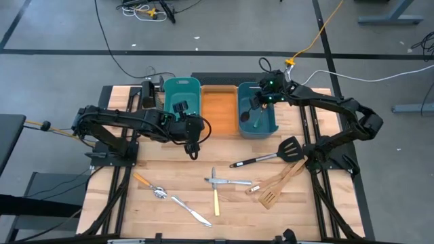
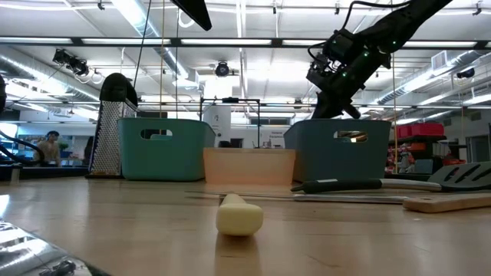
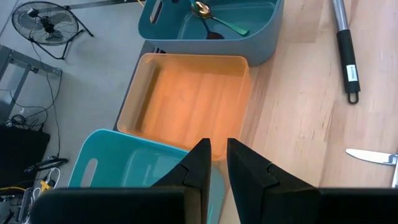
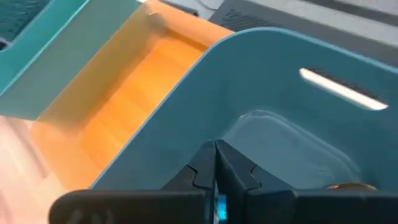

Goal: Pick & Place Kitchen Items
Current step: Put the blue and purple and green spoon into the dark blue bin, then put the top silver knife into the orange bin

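My right gripper (image 1: 260, 103) (image 4: 216, 154) hangs over the right teal bin (image 1: 274, 126), slanting down into it, fingers shut with nothing seen between their tips. A gold spoon (image 3: 214, 17) lies in that bin. My left gripper (image 1: 194, 149) (image 3: 215, 158) hovers over the table just in front of the left teal bin (image 1: 182, 91), narrowly open with nothing between its fingers. On the table lie a black slotted spatula (image 1: 271, 154), two wooden spatulas (image 1: 283, 179), a cream-handled knife crossing a silver utensil (image 1: 218, 184), a spoon (image 1: 159, 192) and a knife (image 1: 192, 211).
An orange bin (image 1: 218, 107) sits between the two teal bins at the far side. The arms' frames flank the board left and right. Bare wood lies between the bins and the utensils. In the low view, the cream handle (image 2: 239, 215) lies close to the near edge.
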Controlling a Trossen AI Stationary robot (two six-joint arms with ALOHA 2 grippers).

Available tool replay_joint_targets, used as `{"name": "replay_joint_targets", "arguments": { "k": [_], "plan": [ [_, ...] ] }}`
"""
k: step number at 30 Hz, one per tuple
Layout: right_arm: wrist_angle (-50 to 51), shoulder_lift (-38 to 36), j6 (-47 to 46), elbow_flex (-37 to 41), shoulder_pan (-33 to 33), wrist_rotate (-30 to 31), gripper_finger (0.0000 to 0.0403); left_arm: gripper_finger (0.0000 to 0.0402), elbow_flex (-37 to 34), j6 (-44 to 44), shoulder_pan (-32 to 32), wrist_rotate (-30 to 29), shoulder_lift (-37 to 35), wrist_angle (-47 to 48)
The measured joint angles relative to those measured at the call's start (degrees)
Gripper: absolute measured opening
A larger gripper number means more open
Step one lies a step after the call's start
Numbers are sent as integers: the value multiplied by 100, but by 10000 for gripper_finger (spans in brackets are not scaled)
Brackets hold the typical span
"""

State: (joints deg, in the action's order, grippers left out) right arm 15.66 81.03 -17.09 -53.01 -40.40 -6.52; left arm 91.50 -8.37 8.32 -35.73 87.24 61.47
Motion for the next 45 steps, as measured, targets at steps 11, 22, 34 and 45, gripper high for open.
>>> {"name": "replay_joint_targets", "arguments": {
  "k": [11,22,34,45],
  "plan": [
    [-102,0,240,0,15,483,23,58,0,-3,0,4,0,4],
    [-442,-171,330,0,17,208,109,58,0,-3,0,4,0,29],
    [-200,-936,408,-2,160,95,178,58,0,-6,0,2,0,149],
    [855,-1377,449,-2,872,-659,169,58,0,0,0,2,2,148]
  ]
}}
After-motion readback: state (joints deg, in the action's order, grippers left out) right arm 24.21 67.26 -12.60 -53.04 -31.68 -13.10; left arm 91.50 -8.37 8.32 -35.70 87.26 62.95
